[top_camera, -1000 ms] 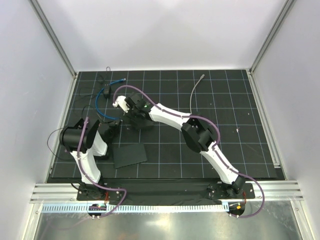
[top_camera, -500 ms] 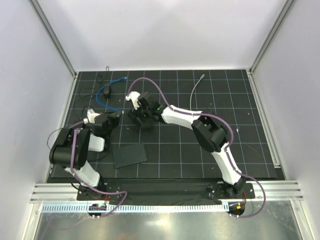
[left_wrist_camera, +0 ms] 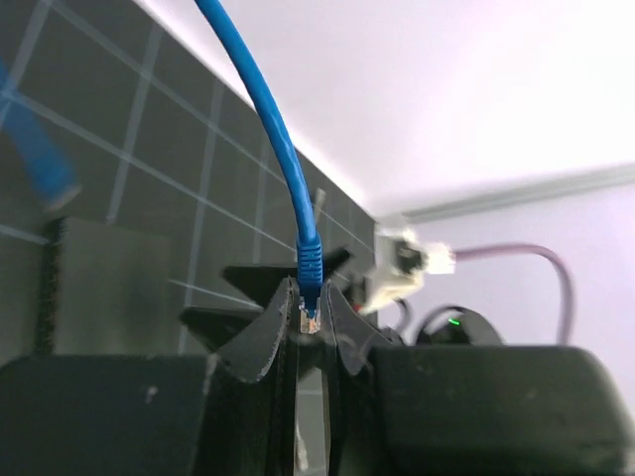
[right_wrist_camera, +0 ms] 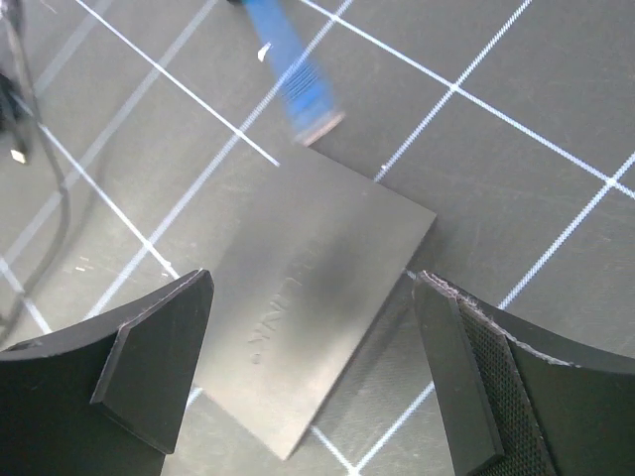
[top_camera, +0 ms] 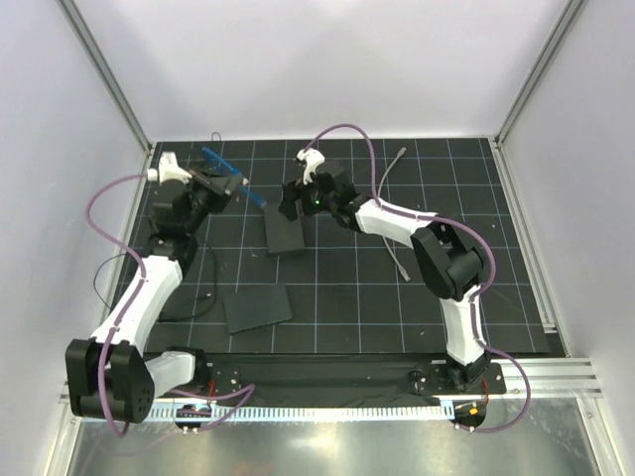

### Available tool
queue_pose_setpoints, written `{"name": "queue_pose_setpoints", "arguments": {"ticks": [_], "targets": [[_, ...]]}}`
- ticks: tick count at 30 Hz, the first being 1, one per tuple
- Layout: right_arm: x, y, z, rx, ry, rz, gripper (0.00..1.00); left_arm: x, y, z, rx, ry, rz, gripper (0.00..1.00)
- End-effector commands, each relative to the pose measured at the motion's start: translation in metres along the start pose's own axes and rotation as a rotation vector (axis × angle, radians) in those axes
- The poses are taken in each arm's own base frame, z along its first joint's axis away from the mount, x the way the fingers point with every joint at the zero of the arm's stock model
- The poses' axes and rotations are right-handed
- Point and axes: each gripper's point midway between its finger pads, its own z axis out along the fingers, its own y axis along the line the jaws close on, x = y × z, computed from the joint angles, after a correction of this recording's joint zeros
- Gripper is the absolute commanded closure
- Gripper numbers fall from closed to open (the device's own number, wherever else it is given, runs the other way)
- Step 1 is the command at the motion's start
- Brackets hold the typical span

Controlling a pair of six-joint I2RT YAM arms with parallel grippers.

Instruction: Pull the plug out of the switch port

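Contact is plain in the left wrist view: the plug [left_wrist_camera: 311,319], pale and translucent, sits pinched between the left fingers [left_wrist_camera: 290,315], which stand narrow and closed on it. The blue cable [left_wrist_camera: 268,129] rises from it in an arc. Held there, the plug is up off the table [top_camera: 476,297] and apart from the black switch box [top_camera: 286,230] (whose ports I cannot make out in any view). The right fingers [top_camera: 291,205] hang spread wide just above that box, gripping nothing. The cable's other end [right_wrist_camera: 301,97] lies just beside the box's far edge; whether it touches cannot be told. The box's top carries faint raised lettering, upside down in the right wrist view, of which only LINK reads. A flat black slab [top_camera: 256,307] and a grey cable [top_camera: 389,183] lie apart from all this.
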Motion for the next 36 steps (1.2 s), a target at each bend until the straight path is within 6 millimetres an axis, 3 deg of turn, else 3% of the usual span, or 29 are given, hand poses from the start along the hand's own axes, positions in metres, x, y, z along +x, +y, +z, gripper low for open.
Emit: {"name": "queue_pose_setpoints", "arguments": {"ticks": [1,2,5,10,14,15,16,18,19,20,21,24,25,26,28,31,36], "targets": [[-0.053,0.027,-0.022,-0.079,-0.152,0.054,0.09,0.013,-0.030,-0.017,0.036,0.162,0.082,1.00],[-0.058,0.027,-0.025,-0.080,-0.169,0.060,0.09,0.012,-0.048,-0.021,0.086,0.188,0.093,1.00],[-0.064,0.036,-0.033,-0.116,-0.187,0.062,0.09,0.018,-0.051,-0.034,0.068,0.237,0.089,1.00],[-0.072,0.055,-0.044,-0.223,-0.230,0.024,0.09,0.005,-0.082,-0.059,0.130,0.218,0.195,1.00],[-0.096,0.078,-0.039,-0.355,-0.271,-0.064,0.09,-0.004,-0.095,-0.079,0.135,0.189,0.254,1.00],[-0.126,0.087,-0.039,-0.385,-0.316,-0.101,0.09,-0.004,-0.098,-0.082,0.141,0.188,0.256,1.00],[-0.110,0.083,-0.020,-0.389,-0.249,-0.094,0.09,-0.005,-0.102,-0.084,0.155,0.191,0.263,1.00],[-0.114,0.093,-0.010,-0.455,-0.239,-0.100,0.09,-0.001,-0.102,-0.087,0.157,0.220,0.261,1.00],[-0.130,0.102,-0.010,-0.495,-0.276,-0.115,0.09,0.005,-0.102,-0.088,0.169,0.251,0.255,1.00],[-0.118,0.101,0.007,-0.527,-0.258,-0.115,0.10,0.007,-0.102,-0.088,0.178,0.260,0.253,1.00],[-0.131,0.112,0.006,-0.571,-0.287,-0.152,0.10,0.009,-0.102,-0.088,0.182,0.269,0.257,1.00],[-0.118,0.107,0.035,-0.530,-0.281,-0.159,0.10,0.015,-0.102,-0.090,0.196,0.307,0.261,1.00],[-0.131,0.111,0.035,-0.539,-0.311,-0.167,0.11,0.017,-0.102,-0.091,0.198,0.313,0.260,1.00],[-0.122,0.112,0.046,-0.546,-0.301,-0.162,0.11,0.019,-0.103,-0.093,0.214,0.328,0.259,1.00],[-0.134,0.111,0.053,-0.499,-0.341,-0.165,0.12,0.022,-0.104,-0.094,0.223,0.343,0.255,1.00],[-0.132,0.109,0.071,-0.441,-0.350,-0.206,0.13,0.027,-0.104,-0.099,0.244,0.363,0.245,1.00],[-0.151,0.099,0.079,-0.325,-0.424,-0.239,0.18,0.030,-0.101,-0.107,0.243,0.362,0.254,1.00]]}}
